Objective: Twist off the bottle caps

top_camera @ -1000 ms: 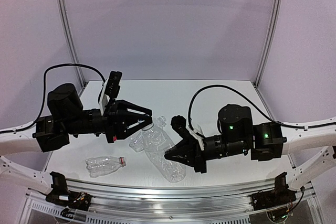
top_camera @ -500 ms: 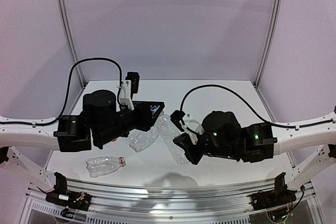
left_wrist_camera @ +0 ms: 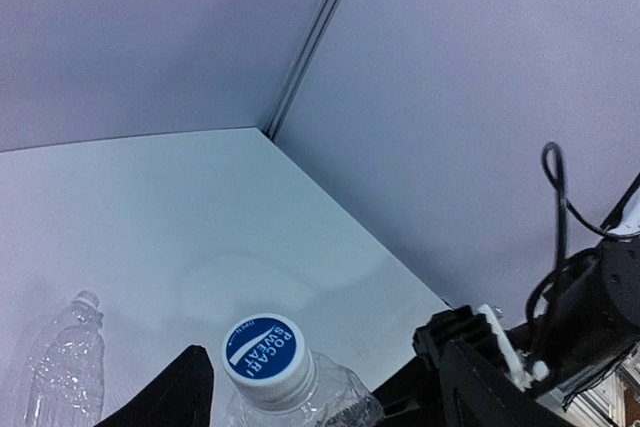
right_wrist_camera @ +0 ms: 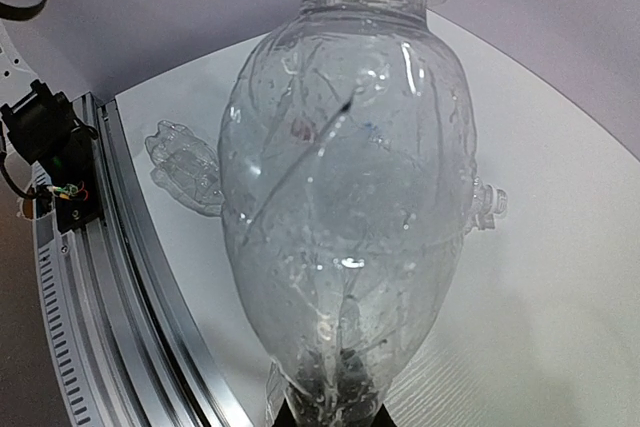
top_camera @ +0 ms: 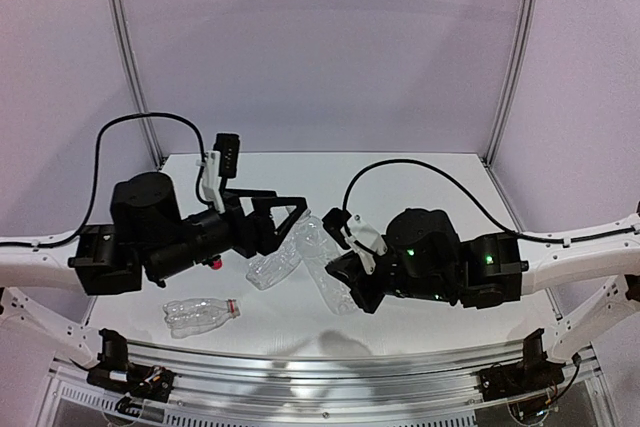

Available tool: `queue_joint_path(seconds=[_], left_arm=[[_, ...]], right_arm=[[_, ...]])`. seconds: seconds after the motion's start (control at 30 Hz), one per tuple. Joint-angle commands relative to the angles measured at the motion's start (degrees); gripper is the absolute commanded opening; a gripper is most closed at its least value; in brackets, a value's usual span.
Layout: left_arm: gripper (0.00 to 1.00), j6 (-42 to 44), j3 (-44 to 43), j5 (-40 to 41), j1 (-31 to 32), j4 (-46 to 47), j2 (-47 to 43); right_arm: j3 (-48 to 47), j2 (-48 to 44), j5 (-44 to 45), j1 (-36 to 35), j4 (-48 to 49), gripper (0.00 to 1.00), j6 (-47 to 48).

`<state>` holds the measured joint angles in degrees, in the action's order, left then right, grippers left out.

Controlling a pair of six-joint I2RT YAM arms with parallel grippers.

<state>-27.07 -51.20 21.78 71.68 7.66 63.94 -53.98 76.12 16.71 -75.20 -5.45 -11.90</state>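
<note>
Bottle cap (left_wrist_camera: 263, 352) is sitting screwed on the neck of a clear bottle (right_wrist_camera: 340, 227), held off the desk (top_camera: 400, 177) near its middle. From the left wrist view its top is a blue disc with white lettering inside a white ribbed rim; from the right wrist view only its white side is showing, at the top edge of the frame.

The left claw (left_wrist_camera: 322, 367) is reaching in from the left with its jaws standing wide, one finger (left_wrist_camera: 185, 392) on each side of the cap and neither touching it. The left arm is stretching low across the desk, forearm pointing toward the centre.

The right claw (right_wrist_camera: 330, 412) is pinching the crumpled middle of the clear bottle, jaws closed tight on it, and is tilting the bottle's neck up and toward the left claw (top_camera: 285, 215). The right arm is coming in from the right, bent at the elbow.

A second bottle (top_camera: 200, 313) with a red neck ring is lying on its side near the front-left edge, and a third, crushed bottle (top_camera: 270, 267) is lying just beside the held one.
</note>
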Motion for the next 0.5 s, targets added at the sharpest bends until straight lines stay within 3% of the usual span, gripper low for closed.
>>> queue_joint_path(seconds=[0.0,0.1,0.3,0.47], left_arm=[[0.85,6.4,3.4,-4.2,-1.3,-0.6,-7.4],[0.87,9.6,6.2,-12.2,-5.4,-1.2,-13.5],[0.87,14.0,8.6,-37.5,-12.7,-0.7,-20.3],[0.87,13.3,9.5,-46.6,-12.8,5.0,-18.9]], right_arm=[[-1.1,-0.3,-3.0,0.3,1.4,0.00,-0.4],[-0.2,-1.8,-7.2,0.3,2.8,0.00,0.1],[2.2,-5.6,-23.0,0.3,5.3,0.00,1.2],[3.0,-6.8,-30.6,0.3,8.1,0.00,1.4]])
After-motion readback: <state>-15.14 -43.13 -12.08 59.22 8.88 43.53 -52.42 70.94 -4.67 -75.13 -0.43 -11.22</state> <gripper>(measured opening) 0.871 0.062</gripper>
